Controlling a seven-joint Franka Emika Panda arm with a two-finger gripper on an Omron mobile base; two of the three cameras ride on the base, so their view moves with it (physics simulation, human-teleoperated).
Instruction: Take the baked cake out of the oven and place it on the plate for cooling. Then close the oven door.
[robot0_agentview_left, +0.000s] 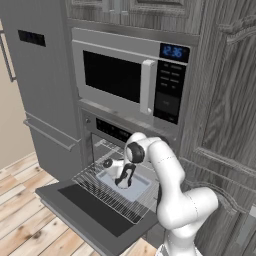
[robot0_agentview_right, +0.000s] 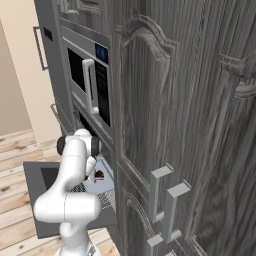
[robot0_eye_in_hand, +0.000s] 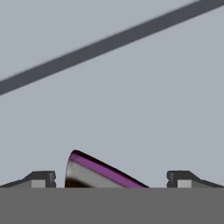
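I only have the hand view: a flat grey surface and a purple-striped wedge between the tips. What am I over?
Observer: The end effector is down in a pale tray on the pulled-out wire rack.
Operator: Is the door in my way?
Observer: No, the oven door lies fully open, flat below the rack.
Operator: And the wedge?
Observer: From the right base view it is a dark cake slice with a red top, sitting on that tray.

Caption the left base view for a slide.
Open claw lowered over the cake's tray on the pulled-out rack, oven door folded down.
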